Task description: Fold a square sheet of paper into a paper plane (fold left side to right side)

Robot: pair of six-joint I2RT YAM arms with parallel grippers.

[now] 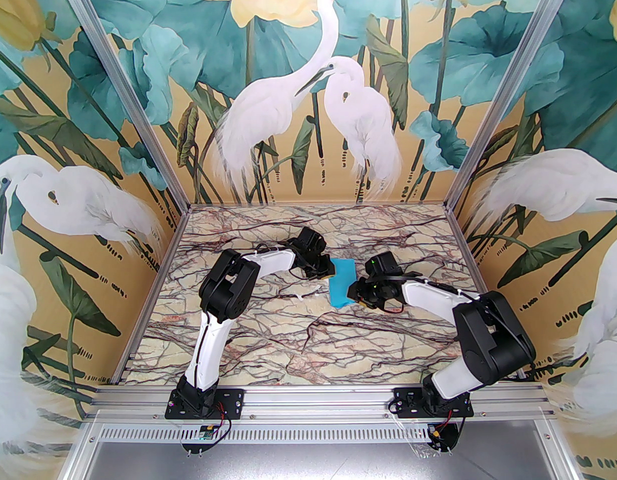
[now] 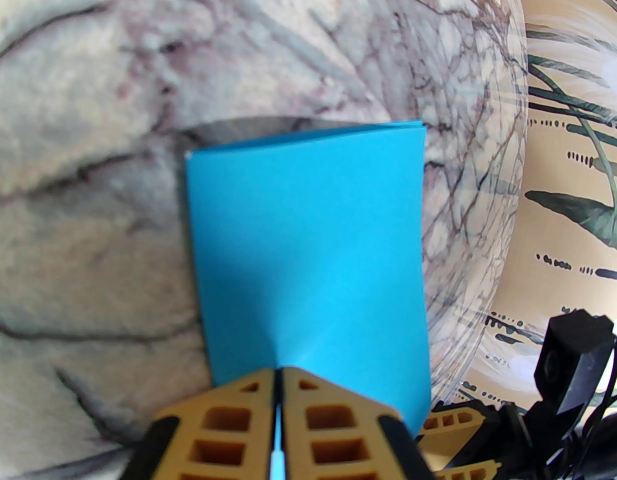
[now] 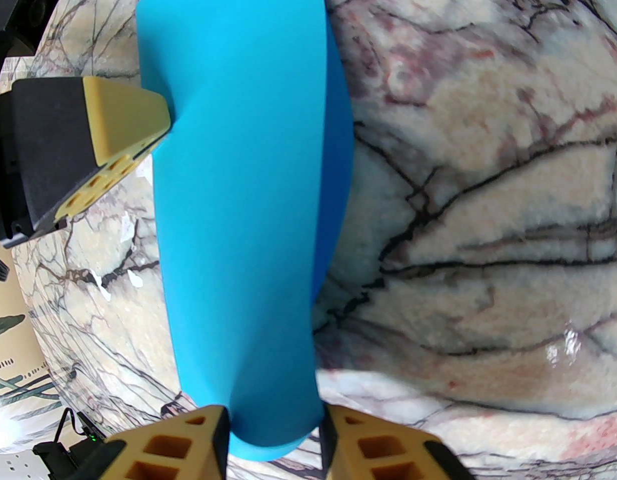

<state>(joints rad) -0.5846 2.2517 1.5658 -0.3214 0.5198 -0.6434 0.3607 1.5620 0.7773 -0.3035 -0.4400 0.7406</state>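
The square sheet of paper (image 1: pixel 341 282) is bright cyan-blue and doubled over into a tall strip, lying on the marble table (image 1: pixel 268 338) between both arms. My left gripper (image 1: pixel 331 269) is shut on one edge. In the left wrist view its tan fingers (image 2: pixel 308 418) pinch the near edge of the sheet (image 2: pixel 308 248), whose two layers meet at the far end. My right gripper (image 3: pixel 273 413) holds the sheet's rounded bend (image 3: pixel 248 208), one finger pressed on each side. The left gripper's fingertip (image 3: pixel 133 118) clamps the sheet's left edge in that view.
Small white scraps (image 1: pixel 301 297) lie on the marble left of the paper. Painted mural walls and aluminium posts close in the table on three sides. The two wrists sit close together over the table's middle; open marble lies nearer the arm bases.
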